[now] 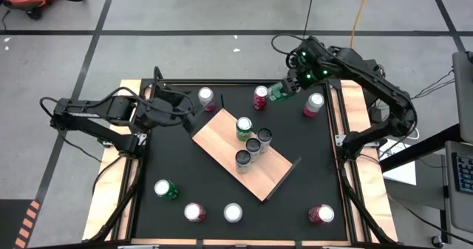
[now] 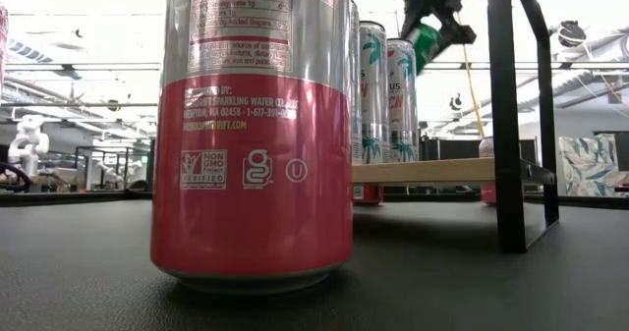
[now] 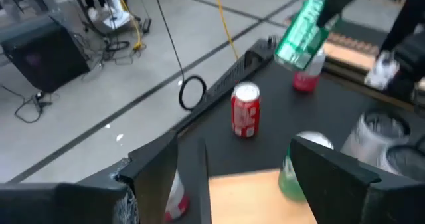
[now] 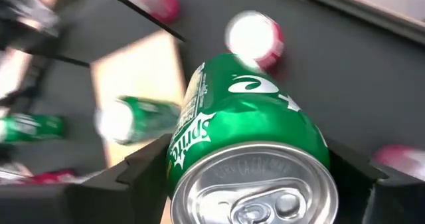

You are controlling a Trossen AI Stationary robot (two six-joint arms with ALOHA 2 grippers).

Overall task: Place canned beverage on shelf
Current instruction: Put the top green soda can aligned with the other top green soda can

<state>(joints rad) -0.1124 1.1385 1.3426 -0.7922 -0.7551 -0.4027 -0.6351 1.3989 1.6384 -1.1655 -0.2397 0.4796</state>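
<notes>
Right pincer (image 1: 283, 91) grips green can (image 4: 249, 144) aloft

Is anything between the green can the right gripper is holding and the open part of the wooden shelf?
The right gripper holds the green soda can raised above the table. A red can stands between it and the light-tan wooden shelf board; carried at this height, the can should clear it.

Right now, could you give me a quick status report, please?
Right end effector holds green Sprite can, aloft. Left end effector open beside shelf. Four cans there.
</notes>
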